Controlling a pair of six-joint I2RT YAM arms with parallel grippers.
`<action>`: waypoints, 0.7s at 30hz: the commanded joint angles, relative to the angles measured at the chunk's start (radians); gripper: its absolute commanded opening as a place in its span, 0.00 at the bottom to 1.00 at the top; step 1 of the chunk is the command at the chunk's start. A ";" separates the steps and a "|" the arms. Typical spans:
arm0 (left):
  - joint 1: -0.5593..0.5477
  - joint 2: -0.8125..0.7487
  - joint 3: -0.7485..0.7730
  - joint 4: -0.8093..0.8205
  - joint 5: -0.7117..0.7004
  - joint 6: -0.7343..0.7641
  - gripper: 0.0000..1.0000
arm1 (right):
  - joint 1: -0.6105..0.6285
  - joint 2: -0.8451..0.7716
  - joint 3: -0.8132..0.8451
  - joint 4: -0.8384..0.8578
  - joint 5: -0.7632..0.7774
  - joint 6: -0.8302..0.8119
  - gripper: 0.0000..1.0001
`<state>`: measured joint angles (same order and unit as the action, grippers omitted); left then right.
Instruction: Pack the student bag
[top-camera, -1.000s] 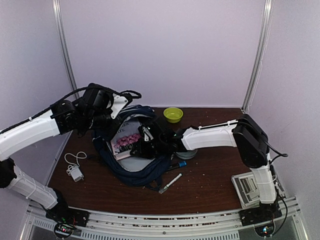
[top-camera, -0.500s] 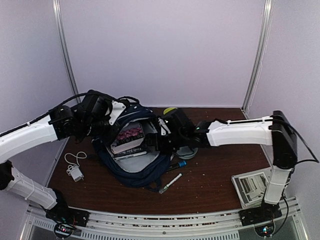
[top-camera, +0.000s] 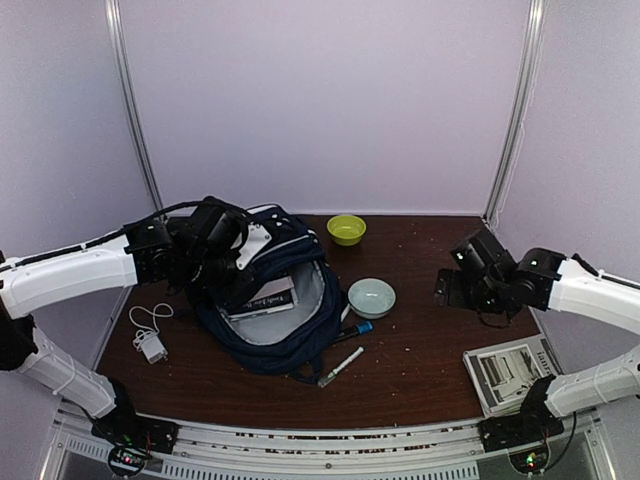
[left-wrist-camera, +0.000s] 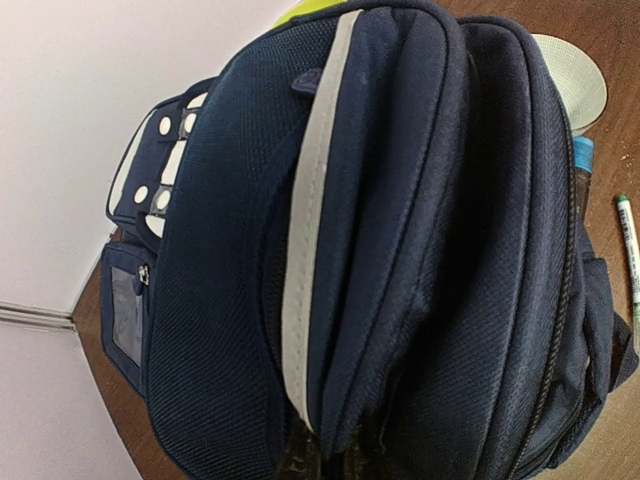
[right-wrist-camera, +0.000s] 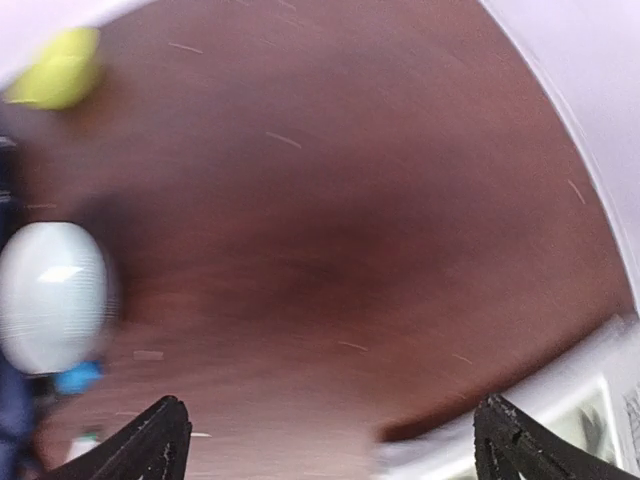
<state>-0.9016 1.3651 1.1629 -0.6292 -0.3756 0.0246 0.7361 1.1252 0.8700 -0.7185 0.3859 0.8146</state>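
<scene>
The student bag (top-camera: 285, 345), a navy backpack with a white stripe, lies open at the table's left centre, and a book (top-camera: 262, 297) rests inside its mouth. My left gripper (top-camera: 232, 270) is shut on the bag's upper rim. In the left wrist view the bag (left-wrist-camera: 400, 220) fills the frame, and the left gripper (left-wrist-camera: 330, 462) shows only as dark fingertips pinching fabric beside the white stripe. My right gripper (top-camera: 447, 285) hovers over the table at the right, well away from the bag. Its jaws (right-wrist-camera: 335, 440) stand wide open and empty.
A pale blue bowl (top-camera: 371, 297) sits just right of the bag, a yellow-green bowl (top-camera: 346, 229) behind it. A blue-capped marker (top-camera: 355, 330) and a white pen (top-camera: 341, 366) lie at the bag's front right. A white charger with cable (top-camera: 150, 340) lies left; a grey-and-white flat item (top-camera: 505, 372) front right.
My right gripper let go of the book inside the bag, opened wide and swung back to the right side of the table. The left gripper kept its hold and lowered slightly.
</scene>
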 joint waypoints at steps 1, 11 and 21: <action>-0.010 0.005 0.020 0.091 0.022 0.019 0.00 | -0.284 -0.152 -0.205 -0.189 -0.067 0.175 1.00; -0.011 0.000 0.008 0.116 0.023 0.055 0.00 | -0.816 -0.309 -0.308 -0.288 -0.042 0.123 1.00; -0.011 -0.001 -0.001 0.126 0.020 0.103 0.00 | -1.161 -0.272 -0.398 -0.182 -0.058 0.207 1.00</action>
<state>-0.9051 1.3708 1.1629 -0.6209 -0.3626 0.0849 -0.3847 0.8524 0.5213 -0.9504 0.3485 0.9691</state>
